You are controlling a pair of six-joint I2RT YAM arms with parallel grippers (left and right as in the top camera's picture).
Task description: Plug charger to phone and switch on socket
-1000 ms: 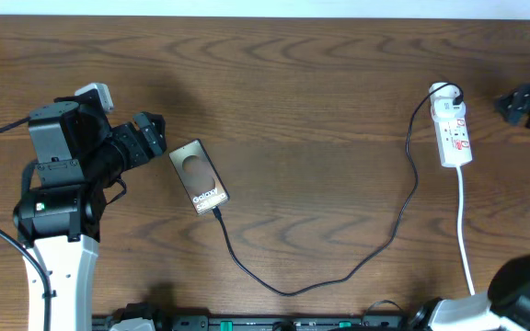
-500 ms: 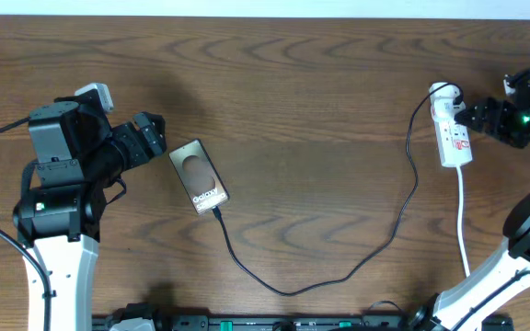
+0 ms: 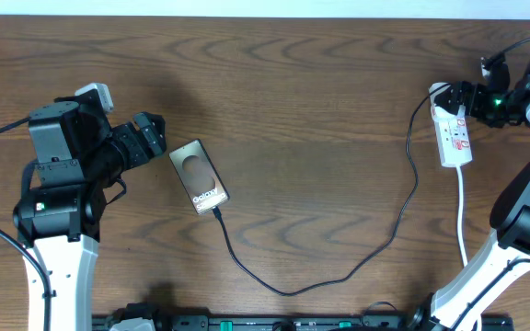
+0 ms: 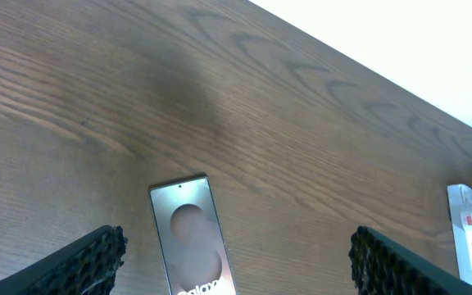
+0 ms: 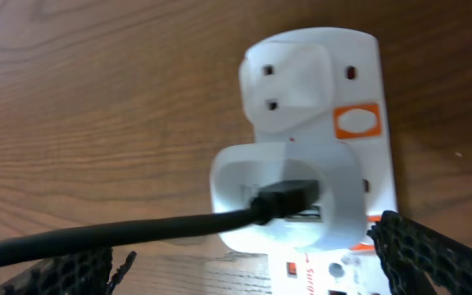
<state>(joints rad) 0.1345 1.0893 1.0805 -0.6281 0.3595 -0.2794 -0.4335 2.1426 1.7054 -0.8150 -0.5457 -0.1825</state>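
The phone [image 3: 199,175] lies flat on the wooden table, and its top half shows in the left wrist view [image 4: 188,238]. The charger cable [image 3: 288,291] runs from the phone's lower end in a loop to a white plug [image 3: 443,91] at the far end of the socket [image 3: 455,136]. My left gripper [image 3: 157,135] is open and empty just left of the phone, its fingers wide on either side of the phone's top in the left wrist view [image 4: 236,270]. My right gripper [image 3: 466,99] is open over the socket's plug end; in the right wrist view [image 5: 244,274] it straddles the plug [image 5: 289,197] and cable [image 5: 97,238].
The socket's white lead [image 3: 466,239] runs down toward the front edge at the right. The socket also shows far right in the left wrist view [image 4: 468,242]. The table's far edge meets a white wall [image 4: 433,49]. An orange switch mark [image 5: 357,123] sits beside an unused outlet.
My right arm has swung in from the right edge to the socket's plug end. The left arm, phone and cable have not moved.
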